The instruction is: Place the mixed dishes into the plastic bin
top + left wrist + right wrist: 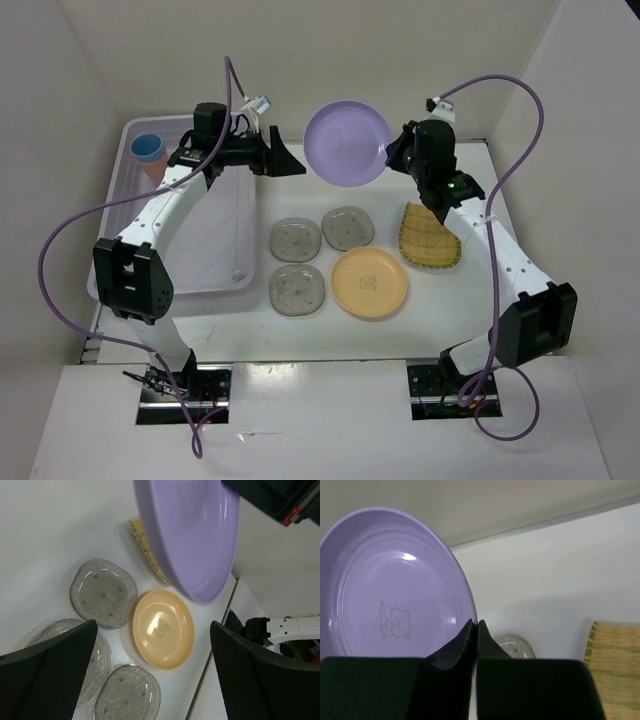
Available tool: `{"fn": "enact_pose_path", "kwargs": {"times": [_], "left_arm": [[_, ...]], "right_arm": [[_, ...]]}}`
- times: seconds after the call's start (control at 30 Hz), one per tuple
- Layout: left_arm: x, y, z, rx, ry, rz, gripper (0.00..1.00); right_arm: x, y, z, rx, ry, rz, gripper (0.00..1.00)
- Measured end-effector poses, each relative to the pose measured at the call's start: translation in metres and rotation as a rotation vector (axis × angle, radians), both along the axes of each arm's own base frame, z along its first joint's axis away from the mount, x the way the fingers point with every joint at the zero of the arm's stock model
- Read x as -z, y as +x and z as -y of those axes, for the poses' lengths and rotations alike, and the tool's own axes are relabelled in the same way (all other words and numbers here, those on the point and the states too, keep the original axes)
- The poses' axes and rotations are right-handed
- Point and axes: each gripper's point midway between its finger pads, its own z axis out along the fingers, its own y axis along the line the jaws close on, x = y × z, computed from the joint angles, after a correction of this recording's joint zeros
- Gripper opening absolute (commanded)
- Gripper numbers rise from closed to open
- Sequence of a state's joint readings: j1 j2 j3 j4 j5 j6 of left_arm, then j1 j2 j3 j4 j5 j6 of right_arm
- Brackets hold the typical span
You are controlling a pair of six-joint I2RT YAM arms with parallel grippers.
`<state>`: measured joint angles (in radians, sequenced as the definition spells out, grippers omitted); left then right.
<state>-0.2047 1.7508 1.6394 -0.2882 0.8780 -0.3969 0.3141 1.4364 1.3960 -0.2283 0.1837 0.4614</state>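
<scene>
My right gripper (392, 155) is shut on the rim of the lavender bowl (348, 142) and holds it tilted in the air over the far middle of the table; the right wrist view shows the jaws (474, 625) pinching the bowl's edge (385, 590). My left gripper (285, 160) is open and empty, just left of the bowl, beside the plastic bin (215, 250). The blue cup (150, 148) and the salmon cup (155, 169) sit together in the bin's far left corner. Three clear saucers (296, 240) (348, 227) (297, 289), the orange-yellow plate (369, 282) and the yellow woven plate (430, 237) lie on the table.
White walls enclose the table at the back and both sides. Purple cables loop above both arms. In the left wrist view the bowl (190, 535) hangs above the woven plate (145, 545), the orange-yellow plate (163, 629) and a saucer (103, 593).
</scene>
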Motion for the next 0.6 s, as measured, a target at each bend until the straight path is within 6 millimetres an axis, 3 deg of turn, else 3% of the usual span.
{"fn": "enact_pose_path", "kwargs": {"times": [0.23, 0.47, 0.57, 0.6], "left_arm": [[-0.014, 0.006, 0.002, -0.005, -0.025, 0.043, 0.99], [-0.013, 0.005, 0.010, 0.000, -0.037, 0.040, 0.99], [-0.011, 0.002, 0.016, 0.006, -0.033, 0.035, 0.93], [-0.011, 0.002, 0.017, 0.008, -0.034, 0.035, 0.85]], "right_arm": [[0.022, -0.014, -0.017, -0.038, -0.003, -0.055, 0.00], [0.004, -0.027, -0.021, -0.064, 0.008, -0.014, 0.00], [0.000, -0.034, -0.033, -0.103, 0.011, -0.007, 0.00], [0.000, -0.035, -0.037, -0.116, 0.011, -0.007, 0.00]]}}
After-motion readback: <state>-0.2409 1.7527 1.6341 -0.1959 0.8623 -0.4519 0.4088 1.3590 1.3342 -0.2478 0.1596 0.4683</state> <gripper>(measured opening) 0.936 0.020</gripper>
